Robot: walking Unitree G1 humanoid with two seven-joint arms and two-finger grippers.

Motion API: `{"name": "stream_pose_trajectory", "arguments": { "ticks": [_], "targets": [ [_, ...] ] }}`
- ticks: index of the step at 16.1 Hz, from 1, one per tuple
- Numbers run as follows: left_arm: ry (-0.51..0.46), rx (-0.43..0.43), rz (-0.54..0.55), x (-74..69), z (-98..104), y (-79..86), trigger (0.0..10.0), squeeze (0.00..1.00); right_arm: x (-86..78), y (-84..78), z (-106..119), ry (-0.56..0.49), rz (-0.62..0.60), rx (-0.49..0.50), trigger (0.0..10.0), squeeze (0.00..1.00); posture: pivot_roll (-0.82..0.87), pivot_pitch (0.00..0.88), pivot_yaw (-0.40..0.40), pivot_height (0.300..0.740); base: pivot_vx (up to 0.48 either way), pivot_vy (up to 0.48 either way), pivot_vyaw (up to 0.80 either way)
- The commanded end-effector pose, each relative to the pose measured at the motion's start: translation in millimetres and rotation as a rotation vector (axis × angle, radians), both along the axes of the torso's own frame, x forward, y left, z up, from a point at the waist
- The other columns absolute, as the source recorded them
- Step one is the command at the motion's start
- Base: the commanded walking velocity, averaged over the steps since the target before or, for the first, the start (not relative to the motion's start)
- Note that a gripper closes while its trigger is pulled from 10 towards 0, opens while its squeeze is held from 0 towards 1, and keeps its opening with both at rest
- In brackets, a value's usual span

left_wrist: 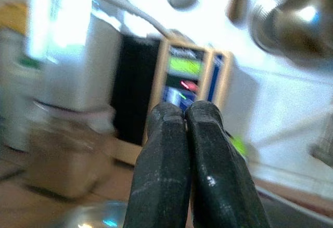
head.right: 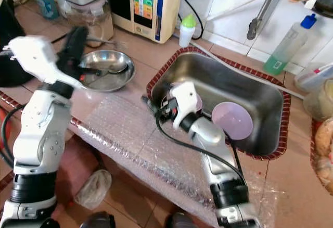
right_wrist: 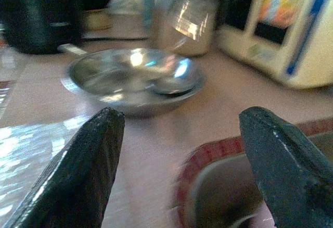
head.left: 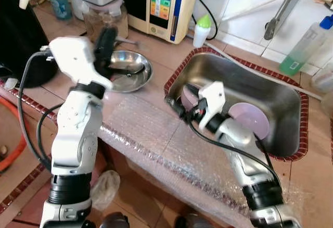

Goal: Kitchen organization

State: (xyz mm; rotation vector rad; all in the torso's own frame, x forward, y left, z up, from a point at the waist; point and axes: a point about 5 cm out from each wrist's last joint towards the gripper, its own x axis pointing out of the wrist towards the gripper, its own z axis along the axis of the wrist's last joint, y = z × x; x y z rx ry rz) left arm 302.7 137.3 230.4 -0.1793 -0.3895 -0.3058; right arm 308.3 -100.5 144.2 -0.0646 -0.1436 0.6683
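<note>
A steel bowl [head.left: 130, 73] with a ladle [right_wrist: 171, 82] in it sits on the tiled counter, left of the sink [head.left: 235, 67]. My left gripper [head.left: 105, 41] is raised above the bowl's left side, its fingers [left_wrist: 166, 155] pressed shut with nothing between them. My right gripper [head.left: 173, 106] hovers at the sink's left rim, pointing toward the bowl, and it is wide open and empty in the right wrist view [right_wrist: 182, 129]. A pink plate [head.left: 251, 119] leans inside the sink behind my right arm. Another pink plate [head.left: 188, 97] lies partly hidden by the right wrist.
Bubble wrap [head.left: 151, 130] covers the counter's front edge. A microwave oven [head.left: 162, 4], a glass jar [head.left: 104, 19] and a white bottle with a green cap [head.left: 203, 30] stand along the back. A black pot [head.left: 18, 43] stands far left. A green-liquid bottle [head.left: 304, 47] stands behind the sink.
</note>
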Motion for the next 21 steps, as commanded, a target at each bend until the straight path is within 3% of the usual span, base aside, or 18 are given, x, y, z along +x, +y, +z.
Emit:
{"name": "stream_pose_trajectory", "arguments": {
  "ticks": [1, 4, 5, 7, 11, 12, 13, 17, 21],
  "targets": [
    [0.037, -0.019, -0.066, 1.9, -1.1, -8.4, 0.0, 0.00, 4.8, -7.8, 2.1, -0.024, -0.057, -0.009, 10.0, 0.00, 0.04, 0.010, -0.027, 0.740, 0.000, 0.000, 0.00],
    [0.004, 0.121, -0.254, 4.0, 3.2, -27.3, 0.0, 0.00, 13.7, -14.2, 6.4, -0.064, -0.123, -0.009, 10.0, 0.00, 0.04, 0.000, -0.012, 0.740, 0.000, 0.000, 0.00],
    [0.007, 0.111, -0.279, 5.6, 5.1, -31.7, 0.0, 0.00, 15.5, -15.1, 7.1, -0.070, -0.144, 0.006, 10.0, 0.00, 0.04, 0.000, -0.010, 0.740, 0.000, 0.000, 0.00],
    [-0.008, 0.179, -0.353, 6.2, 5.6, -44.1, 0.0, 0.00, 17.5, -13.9, 6.5, -0.073, -0.159, 0.019, 10.0, 0.00, 0.04, 0.000, -0.006, 0.740, 0.000, 0.000, 0.00],
    [0.040, 0.283, -0.505, 1.2, -13.0, -64.0, 0.0, 0.00, 18.6, -15.6, 5.3, -0.092, -0.187, 0.014, 10.0, 0.00, 0.03, 0.000, 0.011, 0.740, 0.000, 0.000, 0.00],
    [0.054, 0.307, -0.529, 0.5, -20.0, -68.7, 0.0, 0.00, 20.1, -18.4, 4.3, -0.081, -0.194, 0.029, 7.2, 0.00, 0.02, 0.000, 0.012, 0.740, 0.000, 0.000, 0.00],
    [0.057, 0.305, -0.532, 0.3, -21.4, -70.1, 0.0, 0.00, 20.7, -20.0, 3.2, -0.078, -0.196, 0.021, 0.0, 0.00, 0.02, 0.000, 0.010, 0.740, 0.000, 0.000, 0.00],
    [0.059, 0.319, -0.531, 1.7, -26.3, -72.1, 0.0, 0.00, 24.2, -25.9, 1.1, -0.062, -0.207, 0.008, 0.0, 0.00, 0.02, 0.000, 0.005, 0.740, 0.000, 0.000, 0.00],
    [0.061, 0.318, -0.514, 1.4, -29.0, -69.1, 0.0, 0.00, 28.5, -32.8, 0.9, 0.003, -0.189, 0.081, 0.0, 0.00, 0.02, 0.000, 0.002, 0.740, 0.000, 0.000, 0.00]
  ]
}}
